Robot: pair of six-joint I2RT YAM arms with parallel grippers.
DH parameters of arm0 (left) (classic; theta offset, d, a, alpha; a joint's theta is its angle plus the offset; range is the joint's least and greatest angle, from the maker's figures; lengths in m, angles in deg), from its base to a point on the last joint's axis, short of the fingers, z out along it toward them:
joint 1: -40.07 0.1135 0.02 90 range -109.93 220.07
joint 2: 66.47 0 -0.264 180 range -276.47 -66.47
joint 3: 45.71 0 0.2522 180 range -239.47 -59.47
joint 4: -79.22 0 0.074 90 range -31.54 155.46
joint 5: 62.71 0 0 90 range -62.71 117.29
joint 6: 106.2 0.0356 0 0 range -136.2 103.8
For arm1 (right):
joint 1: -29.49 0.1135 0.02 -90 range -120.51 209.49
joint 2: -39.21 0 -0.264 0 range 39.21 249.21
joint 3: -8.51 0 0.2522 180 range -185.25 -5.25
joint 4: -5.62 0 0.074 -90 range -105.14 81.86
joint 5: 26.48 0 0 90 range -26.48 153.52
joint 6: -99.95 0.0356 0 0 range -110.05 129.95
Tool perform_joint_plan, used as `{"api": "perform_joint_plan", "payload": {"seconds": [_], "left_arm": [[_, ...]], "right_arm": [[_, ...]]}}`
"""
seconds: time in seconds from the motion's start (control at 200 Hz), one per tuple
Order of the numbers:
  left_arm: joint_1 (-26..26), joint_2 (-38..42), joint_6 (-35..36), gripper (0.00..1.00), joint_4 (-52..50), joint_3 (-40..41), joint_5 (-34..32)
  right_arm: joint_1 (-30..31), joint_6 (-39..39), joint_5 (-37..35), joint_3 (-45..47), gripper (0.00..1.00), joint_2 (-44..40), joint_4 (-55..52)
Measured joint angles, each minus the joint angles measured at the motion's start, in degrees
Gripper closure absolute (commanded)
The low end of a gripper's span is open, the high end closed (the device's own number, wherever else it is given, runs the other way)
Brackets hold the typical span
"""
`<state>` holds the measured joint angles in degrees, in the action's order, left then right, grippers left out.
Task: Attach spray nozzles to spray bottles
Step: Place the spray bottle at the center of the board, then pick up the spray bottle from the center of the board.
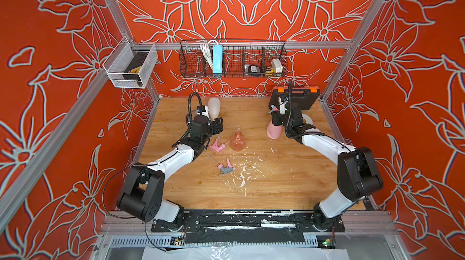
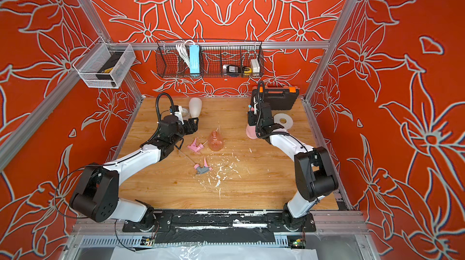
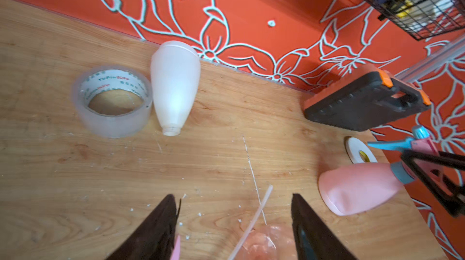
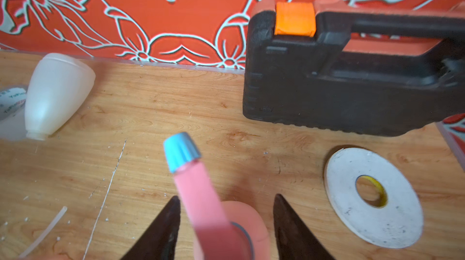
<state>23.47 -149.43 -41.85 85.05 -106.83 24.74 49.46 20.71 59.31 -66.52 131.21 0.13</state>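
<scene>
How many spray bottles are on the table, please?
3: the cream-white bottle lying by the back edge, the orange bottle upright mid-table, the pink bottle under the right gripper.

Pink bottle (image 1: 273, 131) upright, pink-and-blue nozzle (image 4: 185, 155) on its neck; orange bottle (image 1: 237, 141) upright; cream bottle (image 1: 214, 107) lying on its side; pink nozzle (image 1: 216, 146) and pink-and-grey nozzle (image 1: 226, 168) lying loose.

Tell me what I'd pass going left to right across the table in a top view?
All-pink plastic spray nozzle, translucent orange teardrop bottle, opaque pink plastic bottle, flat white tape roll.
</scene>
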Motion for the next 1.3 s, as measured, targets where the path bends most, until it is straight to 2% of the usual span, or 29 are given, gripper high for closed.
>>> {"api": "perform_joint_plan", "payload": {"seconds": [0.125,0.28,0.556,0.646,0.766,0.951,1.176,1.301], "left_arm": [[1.8,-1.9,-0.7,0.42,0.3,-1.8,0.1],[3.2,-8.9,-0.8,0.46,0.2,-8.2,1.5],[4.6,-23.4,0.0,0.38,-1.4,-21.3,6.7],[4.8,-27.4,1.1,0.44,-3.8,-26.4,6.7],[5.3,-31.8,3.5,0.51,-8.4,-33.0,7.1],[7.0,-37.4,8.2,0.51,-20.2,-44.0,10.5],[8.8,-37.5,10.6,0.46,-28.3,-45.3,11.3],[8.7,-37.5,11.6,0.46,-31.1,-44.7,10.2]], "right_arm": [[0.0,0.5,0.3,1.6,0.32,-3.0,-0.4],[0.0,1.9,0.4,3.1,0.30,-10.6,-2.6],[2.6,6.4,3.5,3.6,0.30,-22.4,-5.1],[4.3,6.9,4.6,5.7,0.30,-24.5,-6.0],[4.9,7.0,4.9,7.5,0.29,-25.5,-7.9],[4.9,7.0,5.4,7.5,0.30,-25.6,-9.3],[4.9,7.0,5.9,7.5,0.29,-24.8,-9.2],[4.9,7.0,6.8,7.5,0.29,-24.1,-9.2]]}}
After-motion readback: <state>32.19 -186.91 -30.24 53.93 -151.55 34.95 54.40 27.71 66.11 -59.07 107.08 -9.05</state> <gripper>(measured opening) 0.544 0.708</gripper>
